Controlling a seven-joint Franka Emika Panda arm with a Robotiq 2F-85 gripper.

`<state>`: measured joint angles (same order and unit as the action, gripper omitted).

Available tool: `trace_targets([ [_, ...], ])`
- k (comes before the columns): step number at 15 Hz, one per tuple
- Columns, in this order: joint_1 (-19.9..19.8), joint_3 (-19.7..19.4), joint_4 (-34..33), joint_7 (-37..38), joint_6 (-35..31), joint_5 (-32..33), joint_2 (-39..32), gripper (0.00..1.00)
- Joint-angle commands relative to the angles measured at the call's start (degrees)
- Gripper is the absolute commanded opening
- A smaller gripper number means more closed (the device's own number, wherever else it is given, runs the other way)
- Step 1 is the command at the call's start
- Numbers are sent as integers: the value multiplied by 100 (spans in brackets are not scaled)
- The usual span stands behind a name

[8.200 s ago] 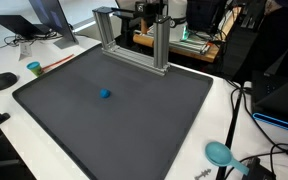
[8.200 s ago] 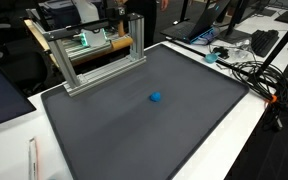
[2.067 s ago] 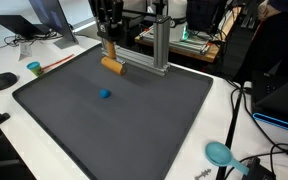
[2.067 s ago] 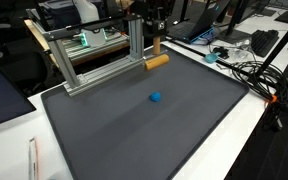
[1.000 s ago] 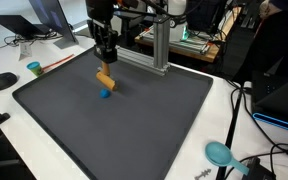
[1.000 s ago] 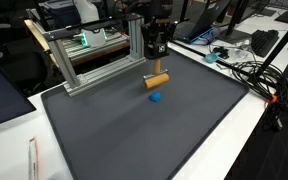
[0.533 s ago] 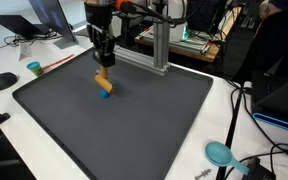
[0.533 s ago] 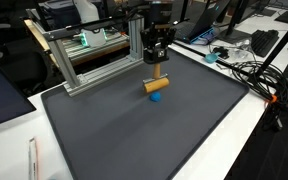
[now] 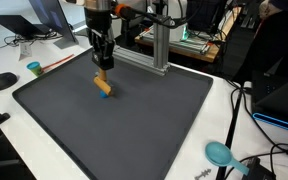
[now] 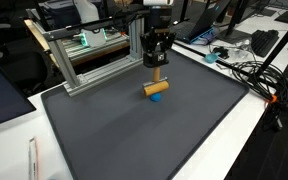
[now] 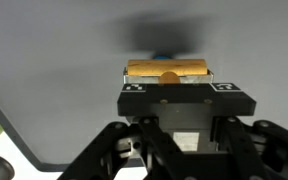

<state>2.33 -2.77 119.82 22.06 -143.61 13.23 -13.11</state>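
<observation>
My gripper is shut on an orange wooden piece, a short bar on a peg. It hangs low over the dark grey mat. Right under the orange piece a small blue object shows at its lower edge; I cannot tell whether they touch. In the wrist view the orange bar lies crosswise beyond the gripper body, with a sliver of blue past it. The fingertips themselves are hidden there.
An aluminium frame stands at the mat's far edge. Beyond the mat lie a teal cup, a black mouse, a teal round object, laptops and cables.
The arm has lowered the orange piece further onto the spot of the blue object, which is now mostly covered. The grip has closed.
</observation>
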Motion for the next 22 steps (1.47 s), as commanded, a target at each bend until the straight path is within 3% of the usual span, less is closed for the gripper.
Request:
trace_targets([
  [1,132,-141,-86,218,-72,198,-98,23],
  [22,231,-233,-414,201,-48,247,-444,23],
])
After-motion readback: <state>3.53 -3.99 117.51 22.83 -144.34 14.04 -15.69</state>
